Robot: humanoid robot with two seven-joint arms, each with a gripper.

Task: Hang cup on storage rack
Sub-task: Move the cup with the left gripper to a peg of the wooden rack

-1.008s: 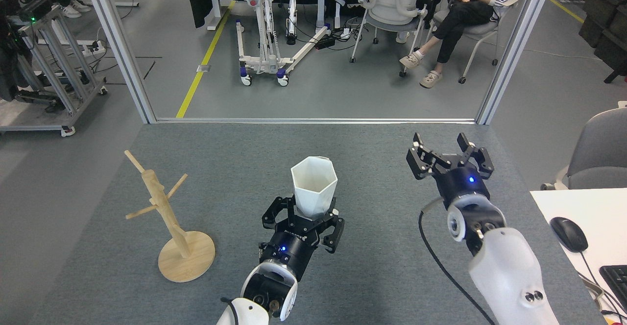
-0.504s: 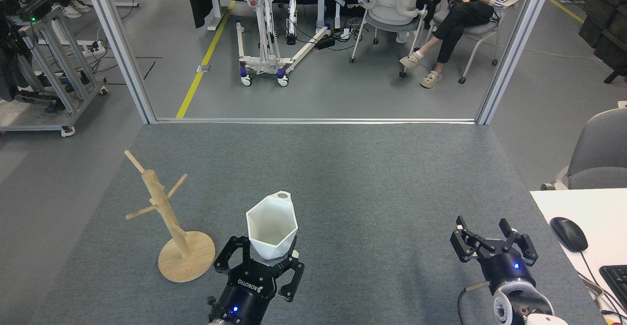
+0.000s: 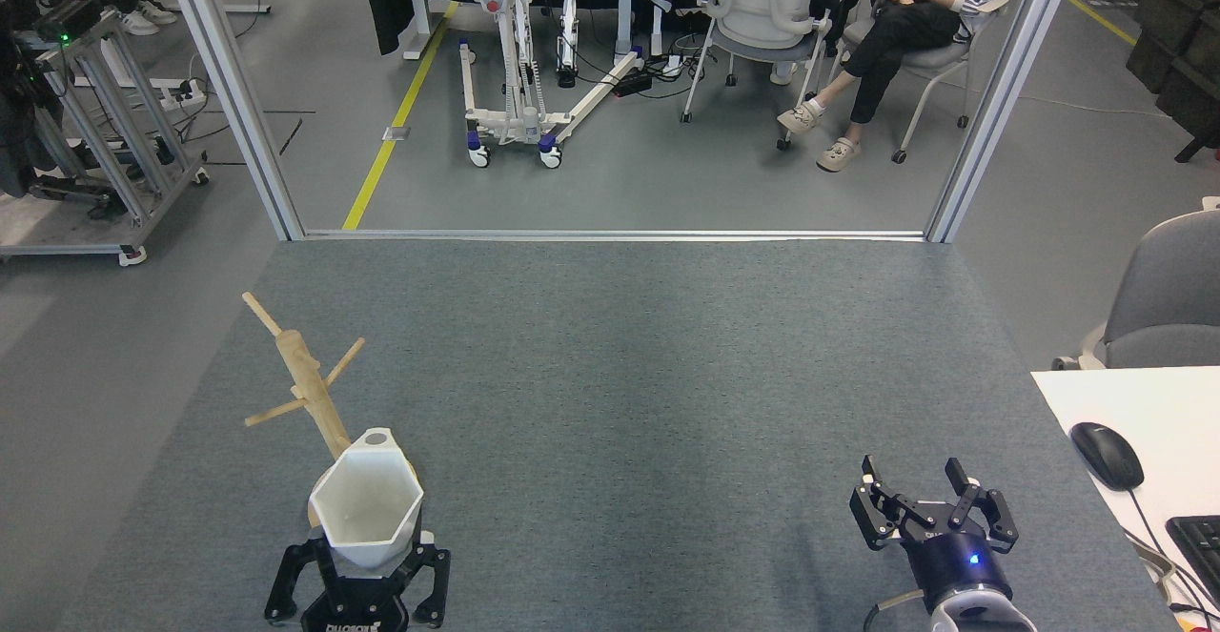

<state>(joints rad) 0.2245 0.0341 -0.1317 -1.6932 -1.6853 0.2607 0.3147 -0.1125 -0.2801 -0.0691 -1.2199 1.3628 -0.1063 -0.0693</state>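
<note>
Grey carpet (image 3: 667, 375) meets a metal-framed opening (image 3: 610, 234); beyond, grey floor (image 3: 667, 174), office chairs (image 3: 762, 12), perhaps a lift frame (image 3: 515, 89).

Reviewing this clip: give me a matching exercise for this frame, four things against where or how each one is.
Things:
1. cup
2. storage rack
3. right hand
4. computer mouse

States:
A. on the white desk at right
B. open and empty, low over the grey mat
C. gripped by the left hand, mouth up
D. standing just behind the cup

Pairs: 1-C, 2-D, 3-B, 4-A
</note>
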